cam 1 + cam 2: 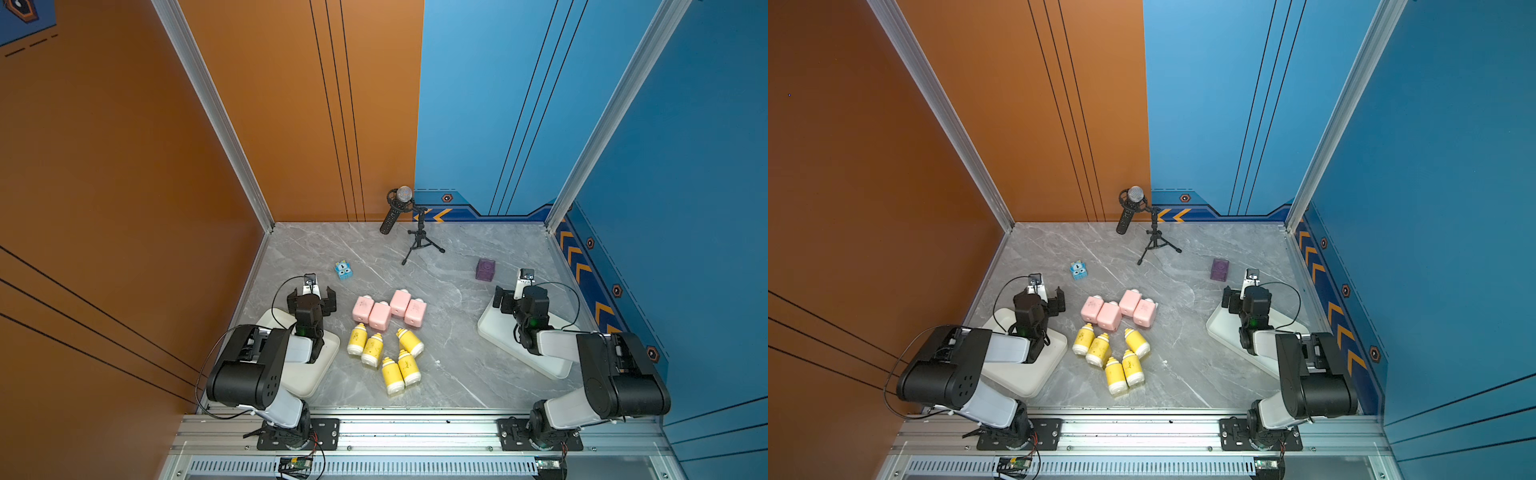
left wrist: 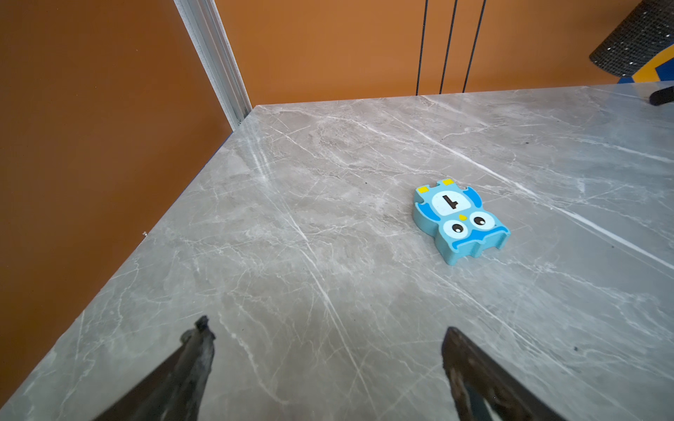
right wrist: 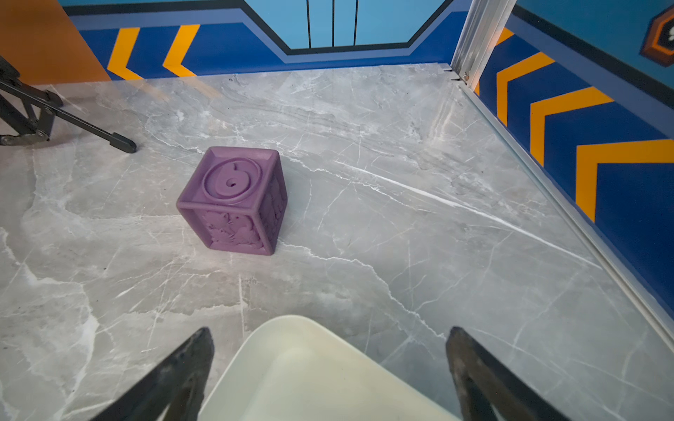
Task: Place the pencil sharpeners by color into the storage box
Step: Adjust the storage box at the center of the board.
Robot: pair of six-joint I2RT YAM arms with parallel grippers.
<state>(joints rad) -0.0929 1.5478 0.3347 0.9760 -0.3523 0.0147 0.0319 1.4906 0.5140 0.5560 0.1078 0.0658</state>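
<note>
Several pink pencil sharpeners (image 1: 380,316) (image 1: 1109,316) lie clustered at the table's middle. Several yellow bottle-shaped ones (image 1: 409,341) (image 1: 1098,351) lie just in front of them. A white storage box (image 1: 320,365) (image 1: 1034,374) sits under my left arm. Under my right arm sits another white storage box (image 1: 494,328) (image 3: 310,364). My left gripper (image 1: 311,297) (image 2: 326,328) is open over bare table, left of the pink group. My right gripper (image 1: 515,293) (image 3: 328,331) is open above the far corner of its box. Neither holds anything.
A blue owl block (image 1: 343,270) (image 2: 459,222) lies beyond the left gripper. A purple cube (image 1: 485,269) (image 3: 233,200) stands beyond the right gripper. A microphone on a tripod (image 1: 419,232) stands at the back centre. Walls close off the left, right and back.
</note>
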